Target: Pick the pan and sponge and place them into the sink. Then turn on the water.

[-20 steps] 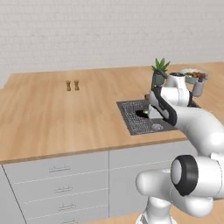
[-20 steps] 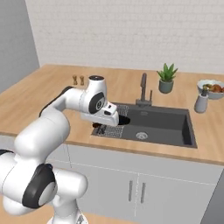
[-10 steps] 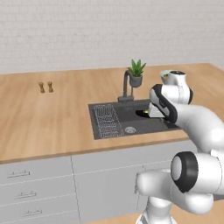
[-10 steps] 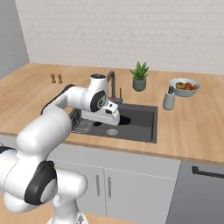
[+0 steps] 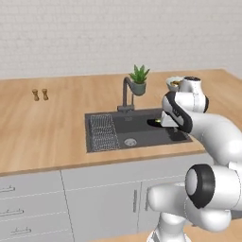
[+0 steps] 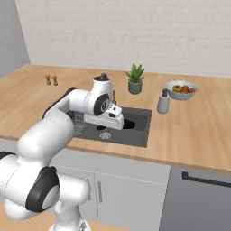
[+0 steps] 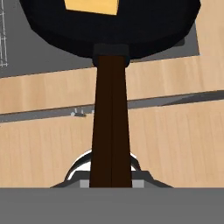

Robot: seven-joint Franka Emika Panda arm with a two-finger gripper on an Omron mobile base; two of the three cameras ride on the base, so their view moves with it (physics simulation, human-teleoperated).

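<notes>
The black pan (image 7: 148,30) hangs tilted over the dark grey sink (image 7: 30,48), and its long dark brown handle (image 7: 110,127) runs down into my gripper (image 7: 110,177), which is shut on it. The yellow sponge (image 7: 92,5) lies inside the pan. In the left base view the pan (image 5: 156,123) with the sponge (image 5: 159,121) sits over the right half of the sink (image 5: 142,134), held by the gripper (image 5: 168,124). In the right base view the gripper (image 6: 120,123) holds the pan (image 6: 128,124) above the sink (image 6: 137,133). The dark faucet (image 5: 125,94) stands behind the basin; no water runs from it.
A wire rack (image 5: 103,131) covers the sink's left part, with the round drain (image 5: 130,141) beside it. A potted plant (image 6: 135,80), a grey bottle (image 6: 163,103) and a fruit bowl (image 6: 181,89) stand on the wooden counter behind and to the right. Two small shakers (image 5: 40,94) stand far left.
The whole picture has shifted as the base drove along the counter; the sink now sits nearer the middle of both views. The gripper has kept hold of the pan with the sponge in it.
</notes>
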